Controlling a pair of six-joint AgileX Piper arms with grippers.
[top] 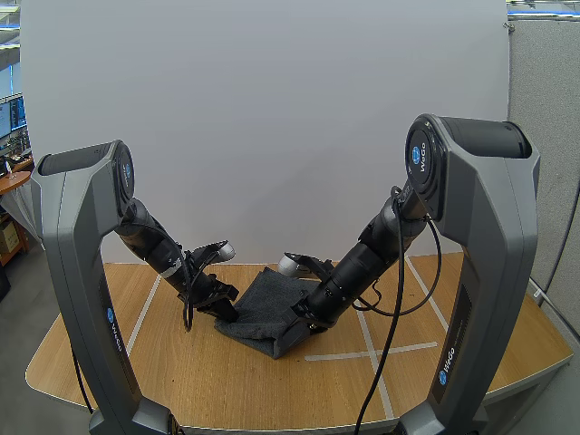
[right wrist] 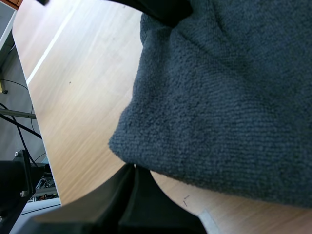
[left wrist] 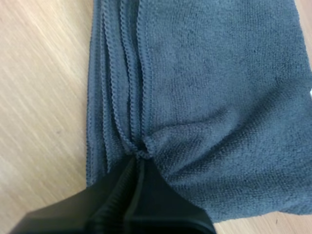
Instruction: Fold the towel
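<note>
Your wooden table point(top: 227, 381) crossed by white tape lines point(top: 417, 345), a plain white screen point(top: 272, 118) behind it, a grey partition point(top: 548, 136) to your right, grey floor point(top: 11, 317) beside it.

**Tips buried, towel cropped**

In the left wrist view the left gripper point(left wrist: 138, 157) pinches the bunched hem of the towel point(left wrist: 219, 97). The cloth caught between its tips is hidden, and the towel runs off the picture's edge. In the right wrist view the right gripper point(right wrist: 134, 168) has its tips shut at the towel's rim, with no cloth between them. Across the towel, the left gripper is a blurred dark shape cut off by the edge. In the high view both grippers meet the towel dark on dark. Their tips cannot be made out, and the layers are too small to count.
</note>
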